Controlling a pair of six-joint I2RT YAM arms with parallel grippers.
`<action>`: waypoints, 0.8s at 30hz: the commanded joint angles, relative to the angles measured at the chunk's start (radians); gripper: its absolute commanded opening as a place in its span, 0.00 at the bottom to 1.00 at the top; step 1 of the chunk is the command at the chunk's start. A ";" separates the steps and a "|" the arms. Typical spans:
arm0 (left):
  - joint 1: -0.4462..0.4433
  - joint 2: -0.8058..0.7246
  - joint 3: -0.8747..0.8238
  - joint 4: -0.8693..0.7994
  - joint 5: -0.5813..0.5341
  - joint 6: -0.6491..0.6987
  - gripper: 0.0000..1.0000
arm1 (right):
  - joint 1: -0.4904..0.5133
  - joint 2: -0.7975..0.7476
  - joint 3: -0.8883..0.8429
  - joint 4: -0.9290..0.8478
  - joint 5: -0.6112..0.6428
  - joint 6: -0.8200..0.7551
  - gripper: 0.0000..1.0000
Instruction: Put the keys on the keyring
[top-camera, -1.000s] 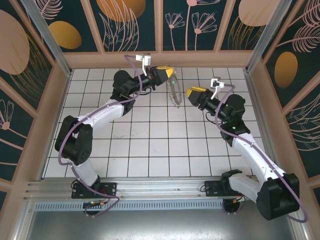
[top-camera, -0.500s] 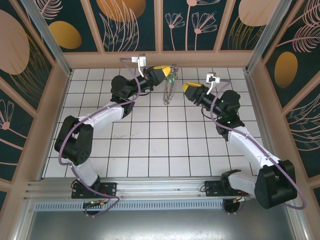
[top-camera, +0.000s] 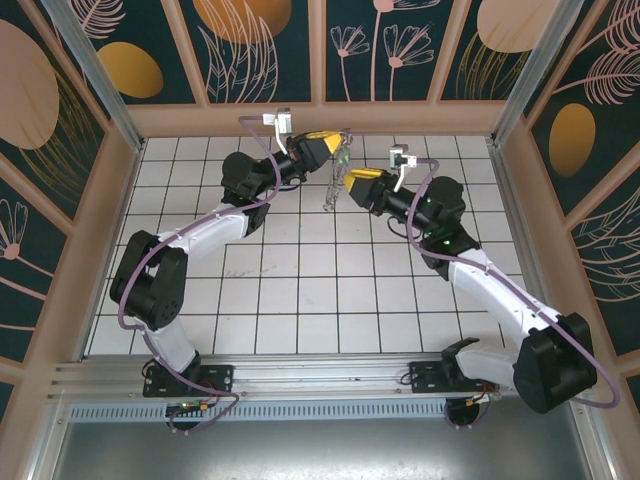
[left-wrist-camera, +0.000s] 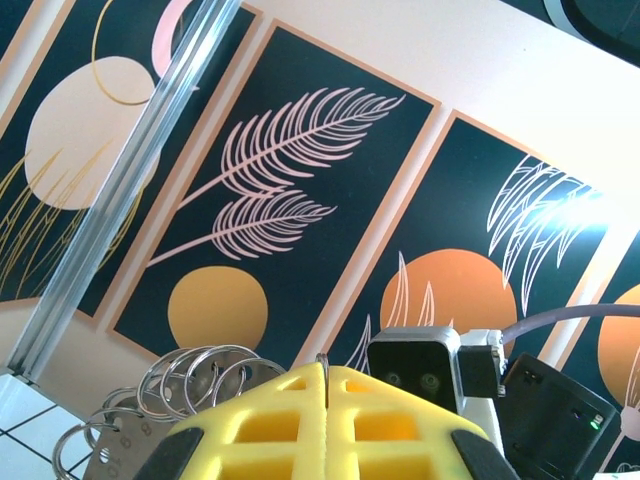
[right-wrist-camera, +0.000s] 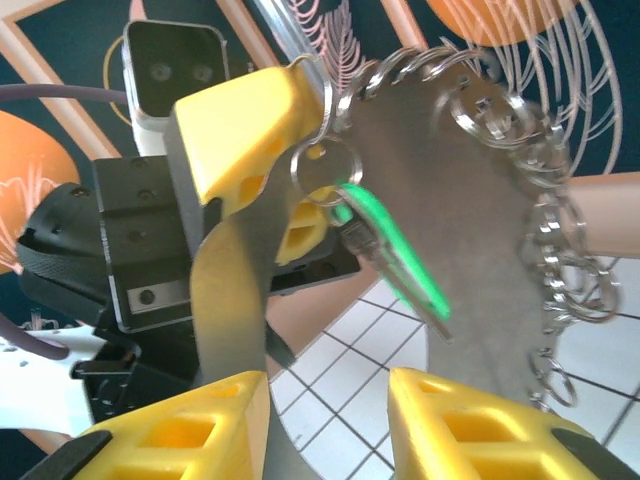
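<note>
Leftward is where the right hand (top-camera: 350, 181) has travelled since the earlier frame, so that it now sits just beside the hanging keyring (top-camera: 333, 182), which has swung from a broad oval to a nearly edge-on sliver. Its yellow fingers stand apart with a clear gap, gripping nothing. In the right wrist view a grey band of the hoop runs down into that gap close to one finger, though whether it touches cannot be told. The left hand (top-camera: 333, 145) is clenched on the top of the keyring and holds it in the air above the far middle of the counter. In the left wrist view its two pads are pressed together with a thin wire showing at the seam. From the right hand the green key (right-wrist-camera: 392, 255) lies ahead and above the gap, just below the left fingertip. It hangs from a small split ring (right-wrist-camera: 326, 172), and its long axis slants down and away from that finger. The right hand is the free one and the nearer to the key's loose end, so any further threading would likely fall to it. The key has a bright translucent green head and a thin silvery blade. The hoop is flat, dull grey and fringed with many small silvery rings (right-wrist-camera: 545, 250). The key appears to be on its small ring already. Whether that ring is linked to the hoop itself cannot be made out.
</note>
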 joint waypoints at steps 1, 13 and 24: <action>-0.007 0.003 0.025 0.072 0.017 -0.017 0.00 | -0.052 -0.043 0.022 -0.023 -0.028 -0.063 0.40; -0.008 0.022 0.055 0.084 0.059 -0.045 0.00 | -0.118 0.040 0.112 -0.053 -0.200 -0.178 0.43; -0.010 0.030 0.069 0.094 0.079 -0.063 0.00 | -0.088 0.138 0.188 -0.061 -0.226 -0.203 0.43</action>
